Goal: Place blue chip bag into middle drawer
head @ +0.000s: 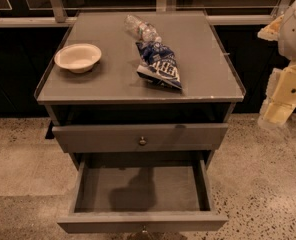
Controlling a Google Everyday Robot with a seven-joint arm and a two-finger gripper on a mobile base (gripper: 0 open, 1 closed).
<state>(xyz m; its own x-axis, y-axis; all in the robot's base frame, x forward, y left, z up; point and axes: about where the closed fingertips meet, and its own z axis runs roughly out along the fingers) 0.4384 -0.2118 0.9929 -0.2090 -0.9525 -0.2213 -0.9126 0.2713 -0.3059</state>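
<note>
Three things sit on the tabletop (113,81): a white bowl (78,57) near its left edge, a clear plastic bottle (142,29) toward the back edge, and the blue chip bag (160,64), which touches the bottle's near end and stretches toward the front edge, right of centre. Nothing of the task looks done: the bag lies ungrasped. The middle drawer (178,189) is pulled out below the front edge and shows only bare grey floor. Above it, the upper drawer (188,134) is closed. The gripper (274,115) hangs beyond the right edge, above tabletop level; I cannot tell whether it is spread or pressed together. Bare top between the bag and the right edge seems to leave an approach free, though the bottle crowds the bag's far end.
</note>
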